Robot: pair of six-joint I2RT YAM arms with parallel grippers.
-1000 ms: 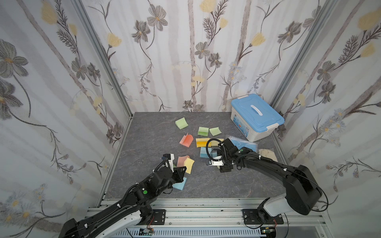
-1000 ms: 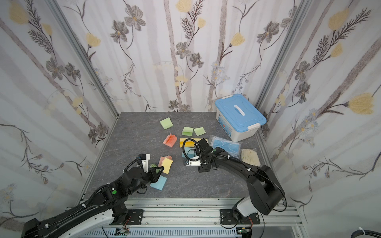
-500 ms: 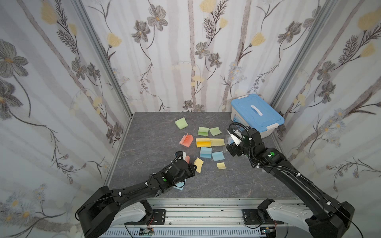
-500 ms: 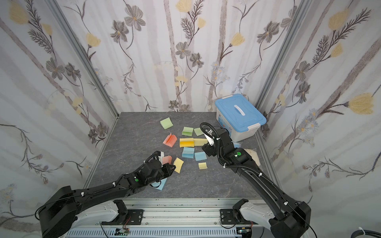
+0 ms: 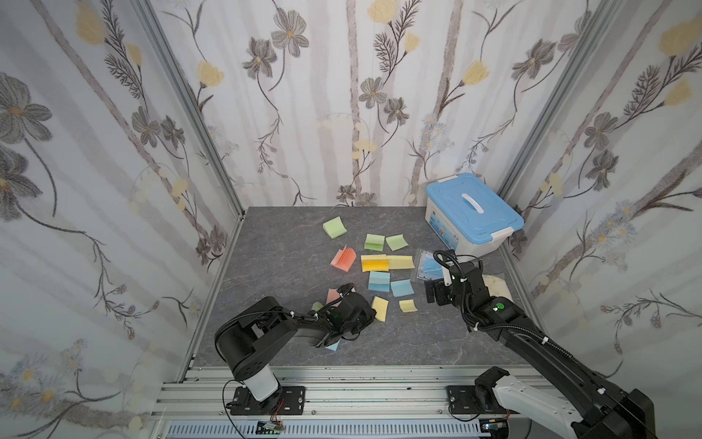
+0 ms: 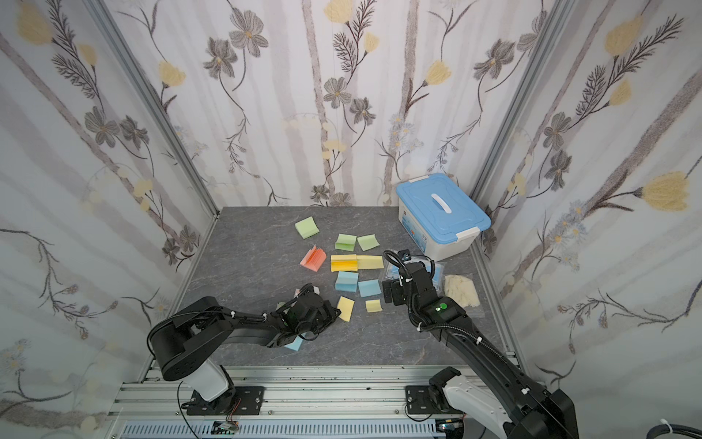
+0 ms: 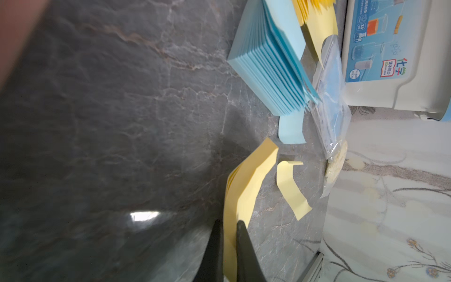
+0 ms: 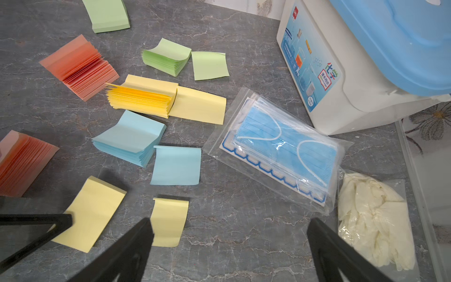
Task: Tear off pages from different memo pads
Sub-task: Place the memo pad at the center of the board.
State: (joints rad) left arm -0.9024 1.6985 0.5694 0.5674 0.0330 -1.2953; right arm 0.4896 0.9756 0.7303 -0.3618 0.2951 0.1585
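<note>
Left wrist view: left gripper [image 7: 229,222] has the thin yellow memo pad [image 7: 249,180] pinched by its edge!
Both fingers squeeze the leaves flat, down at the front-middle of the grey table [image 5: 288,243]. A curled yellow page [image 8: 169,221] lies just beside that pad, and a blue page [image 8: 175,166] touches the blue memo pad [image 8: 129,136]. The right gripper [image 8: 230,221] hovers over bare table near the mask packet [image 8: 280,151], fingers spread wide, holding nothing.

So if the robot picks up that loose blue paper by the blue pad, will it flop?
Probably floppy: the blue page is one thin sheet with one edge already curled up. Likely very light, so a push may just slide it over the smooth table.
</note>
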